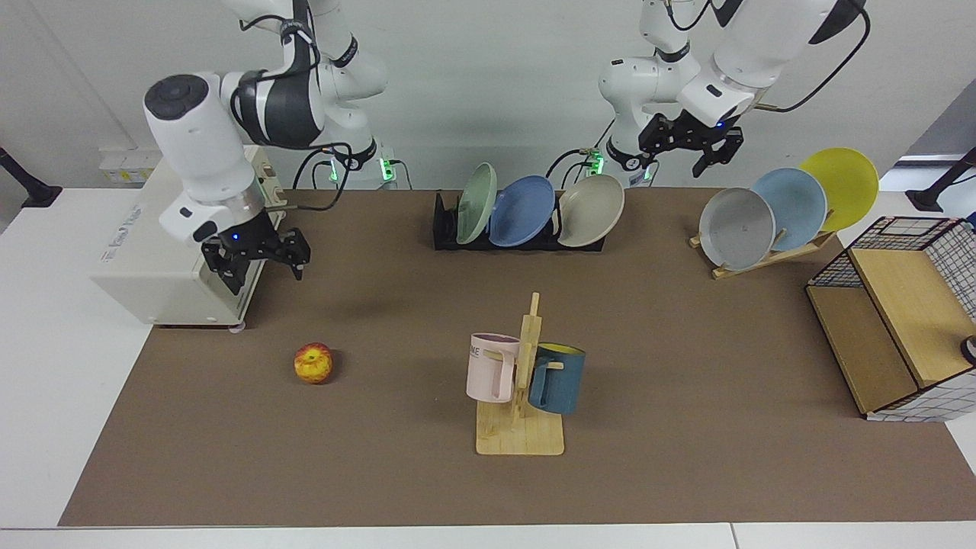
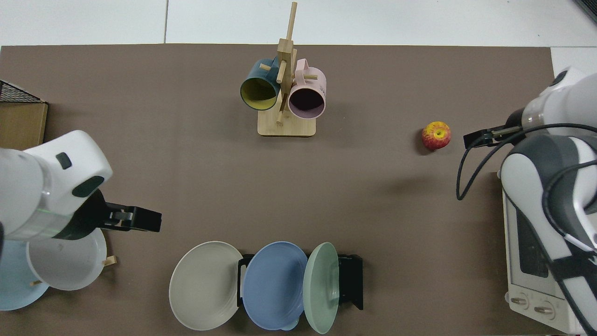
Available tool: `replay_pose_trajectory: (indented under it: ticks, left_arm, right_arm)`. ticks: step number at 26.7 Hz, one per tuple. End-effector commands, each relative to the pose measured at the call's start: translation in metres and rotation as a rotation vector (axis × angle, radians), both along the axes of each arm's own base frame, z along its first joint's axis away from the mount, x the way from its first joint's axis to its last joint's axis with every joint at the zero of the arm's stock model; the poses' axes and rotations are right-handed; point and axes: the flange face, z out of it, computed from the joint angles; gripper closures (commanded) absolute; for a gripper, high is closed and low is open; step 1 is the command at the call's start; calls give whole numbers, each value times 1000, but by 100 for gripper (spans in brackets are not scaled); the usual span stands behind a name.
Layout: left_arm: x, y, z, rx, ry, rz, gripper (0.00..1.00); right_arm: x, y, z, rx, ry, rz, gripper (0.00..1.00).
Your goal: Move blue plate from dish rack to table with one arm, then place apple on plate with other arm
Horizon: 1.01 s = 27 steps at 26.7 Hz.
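Nothing done yet. Blue plate (image 1: 521, 210) upright in dish rack (image 1: 446, 229), frame top centre. Apple (image 1: 313, 363) on table (image 1: 686, 457), lower left. Left gripper (image 1: 692, 149) wide open, empty, above rack's right end; right gripper (image 1: 256, 264) open, empty, above apple.

Facing view: across table (image 1: 686, 343), looking at both arm bases, wide. Top view: overhead, straight down, rotated half a turn. Both share dish rack (image 1: 446, 229) (image 2: 350, 280), apple (image 1: 313, 363) (image 2: 436, 135).
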Motion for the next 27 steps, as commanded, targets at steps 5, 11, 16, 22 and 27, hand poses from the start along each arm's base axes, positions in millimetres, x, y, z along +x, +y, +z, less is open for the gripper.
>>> replay_pose_trajectory:
  ticks: [5, 11, 16, 22, 27]
  left_arm:
    - [-43, -50, -66, -21, 3, -2, 1]
    - [-69, -75, -102, -14, -45, 45, 1]
    - [-87, -98, -137, -24, -9, 22, 1]
    - [-102, -112, -160, -37, 10, 41, 2]
    - [-114, -130, -192, -38, 9, 23, 3]
  right_arm:
    - [33, 14, -76, 20, -70, -16, 0]
    - [45, 18, -118, 8, -83, 27, 0]
    - [51, 15, -139, 61, -90, 29, 0]
    - [54, 15, -159, 93, -85, 21, 0]
    - [56, 7, -167, 82, -93, 56, 0]
